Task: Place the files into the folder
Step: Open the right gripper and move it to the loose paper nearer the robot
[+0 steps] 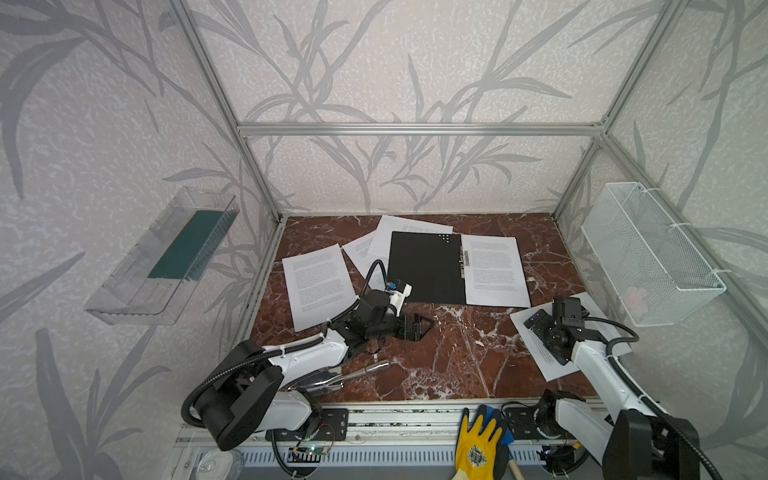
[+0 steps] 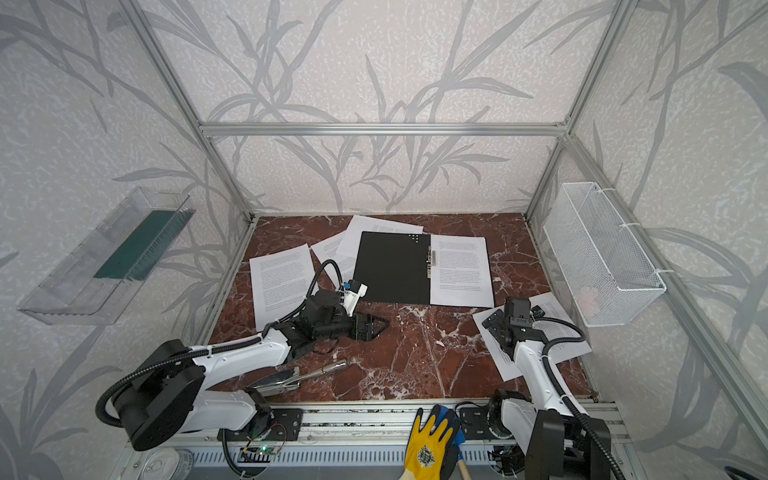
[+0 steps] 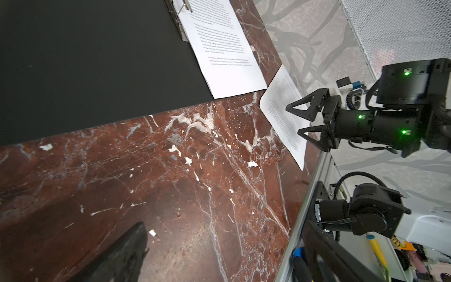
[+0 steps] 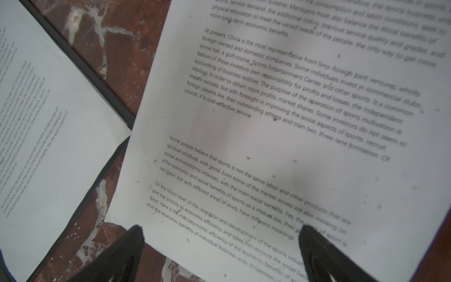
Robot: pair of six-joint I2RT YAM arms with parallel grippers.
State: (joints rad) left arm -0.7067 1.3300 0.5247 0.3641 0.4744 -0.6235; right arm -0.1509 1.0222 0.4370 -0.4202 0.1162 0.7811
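Folder (image 1: 428,266) laid open at back of desk (image 1: 457,357), black inside up; files (image 1: 318,284) scattered around it, one sheet on its right half. Left fingers (image 1: 423,322) spread wide, empty, over bare desk. Right fingers (image 4: 129,246) spread wide over loose sheet, nothing gripped.

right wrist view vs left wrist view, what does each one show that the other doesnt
Only the right wrist: readable print on the loose sheet below the right claw. Only the left wrist: the bare black half of the folder, its metal clip, the mesh basket, and that claw open, seen from outside. Both: that sheet, the filed sheet and the marble table.
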